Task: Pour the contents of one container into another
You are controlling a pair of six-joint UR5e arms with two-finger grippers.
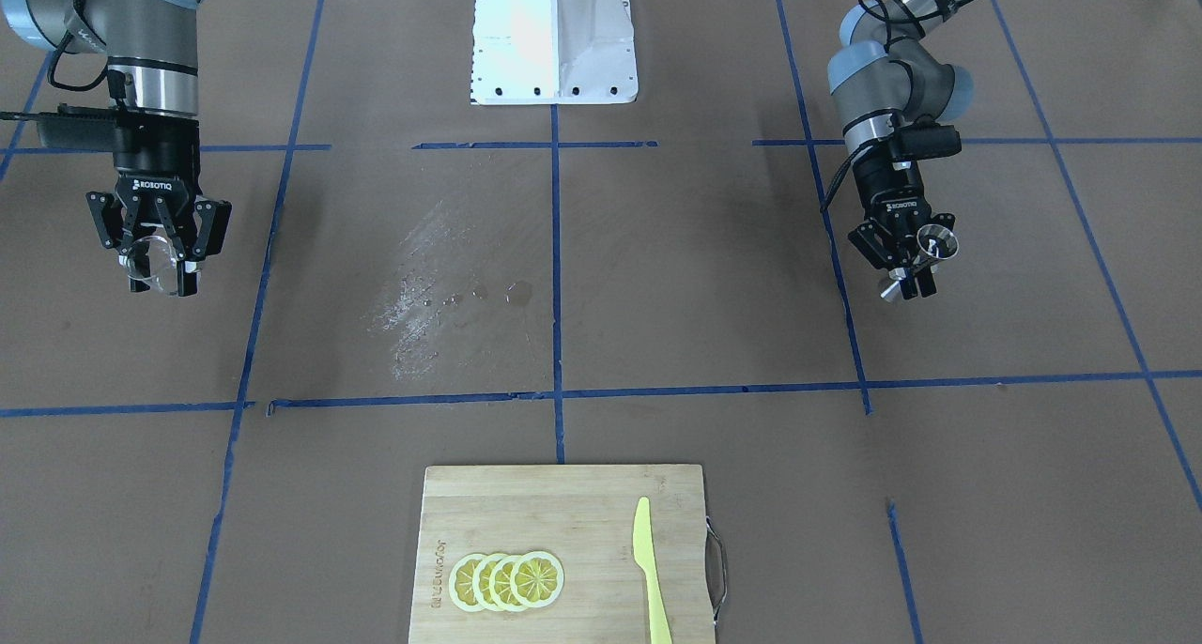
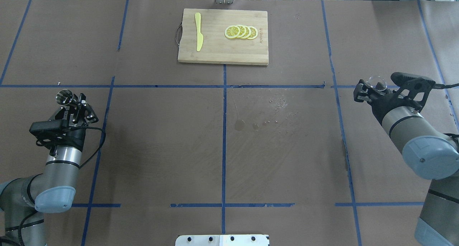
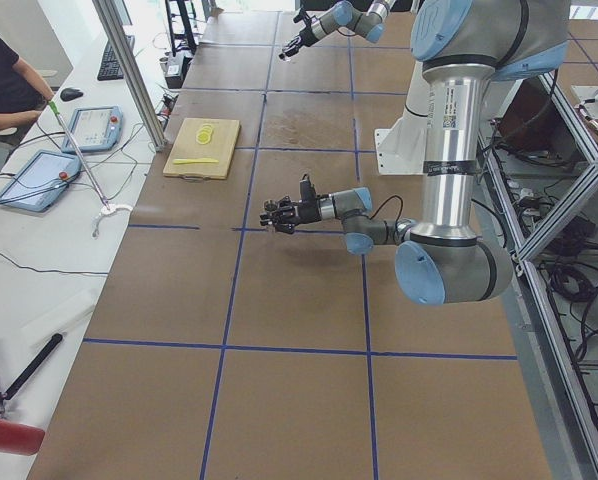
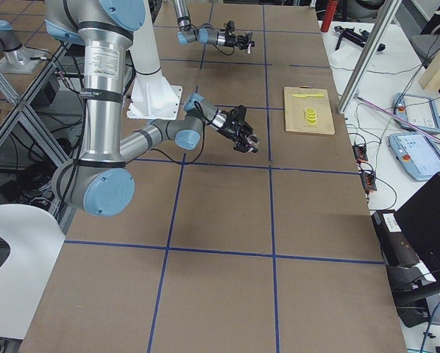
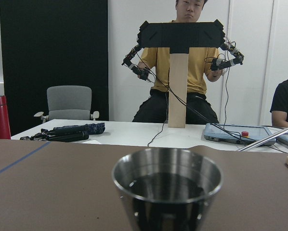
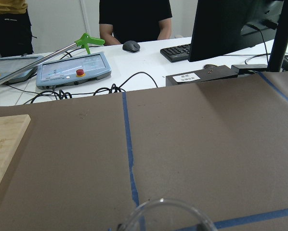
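Holding one vessel each, the arms sit well apart at opposite sides of the table (image 1: 676, 278). The left gripper (image 1: 909, 272) is clamped on the steel jigger (image 1: 936, 242) at its waist. In the wrist view the rim is level and dark liquid appears to lie inside. The right gripper (image 1: 161, 270) is closed around the clear glass cup (image 1: 146, 265), which looks empty. Judgement: grasping is complete, pouring is done. Remaining — set the jigger down and let go of it. A wet patch (image 1: 427, 292) is noted mid-table.
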